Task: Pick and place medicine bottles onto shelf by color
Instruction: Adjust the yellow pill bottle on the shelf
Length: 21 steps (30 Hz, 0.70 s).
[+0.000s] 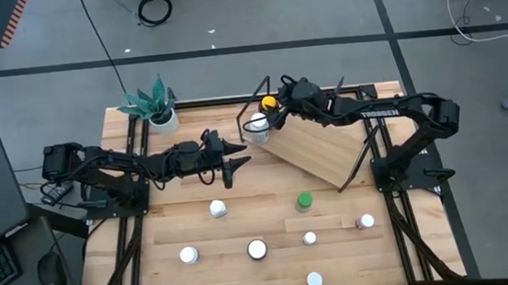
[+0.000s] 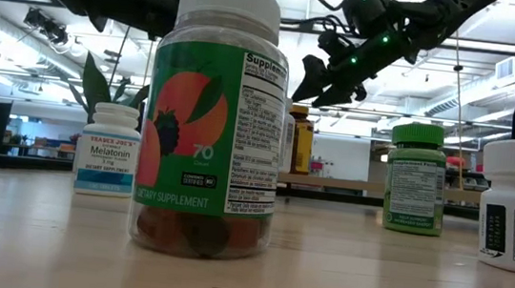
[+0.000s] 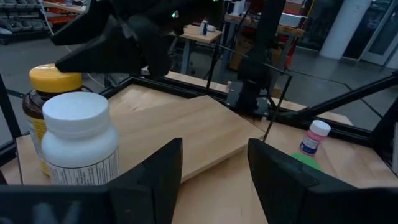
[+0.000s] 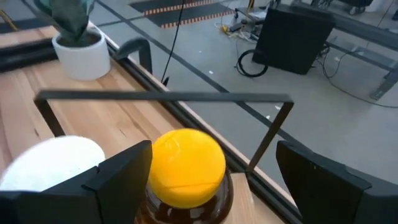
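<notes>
Currently right tool [image 4: 211, 180] open, fingers straddling yellow-capped amber bottle [image 4: 188, 165], upright on shelf [image 1: 315, 151] top corner beside white-capped bottle [image 1: 256, 127]; not clamped. Left tool [image 1: 230, 160] half-apart, empty, just short of shelf. Remaining bottles on surface [image 1: 169, 228] nearer left tool.

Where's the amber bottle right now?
In the high view the amber bottle stands at the shelf's far left corner, beside a white bottle. The open right pincer straddles its yellow cap.
</notes>
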### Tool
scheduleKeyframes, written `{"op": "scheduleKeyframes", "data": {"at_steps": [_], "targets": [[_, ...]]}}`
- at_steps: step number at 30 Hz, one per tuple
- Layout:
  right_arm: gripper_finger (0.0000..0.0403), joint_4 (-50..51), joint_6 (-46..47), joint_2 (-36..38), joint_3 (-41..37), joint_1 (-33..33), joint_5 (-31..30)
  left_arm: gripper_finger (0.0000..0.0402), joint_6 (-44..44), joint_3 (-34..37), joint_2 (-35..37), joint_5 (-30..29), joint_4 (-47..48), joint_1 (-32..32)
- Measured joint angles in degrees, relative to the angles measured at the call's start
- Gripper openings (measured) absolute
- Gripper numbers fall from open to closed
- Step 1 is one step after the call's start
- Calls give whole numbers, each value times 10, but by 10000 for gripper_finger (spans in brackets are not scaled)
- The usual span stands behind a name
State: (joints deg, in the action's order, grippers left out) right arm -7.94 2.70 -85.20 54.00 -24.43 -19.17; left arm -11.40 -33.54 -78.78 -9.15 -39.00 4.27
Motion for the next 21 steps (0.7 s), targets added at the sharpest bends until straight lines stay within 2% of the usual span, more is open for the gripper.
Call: {"op": "scheduleKeyframes", "data": {"at_steps": [21], "targets": [[352, 12, 3, -1, 0, 14, 0, 185, -15, 0, 0, 0, 1, 0]]}}
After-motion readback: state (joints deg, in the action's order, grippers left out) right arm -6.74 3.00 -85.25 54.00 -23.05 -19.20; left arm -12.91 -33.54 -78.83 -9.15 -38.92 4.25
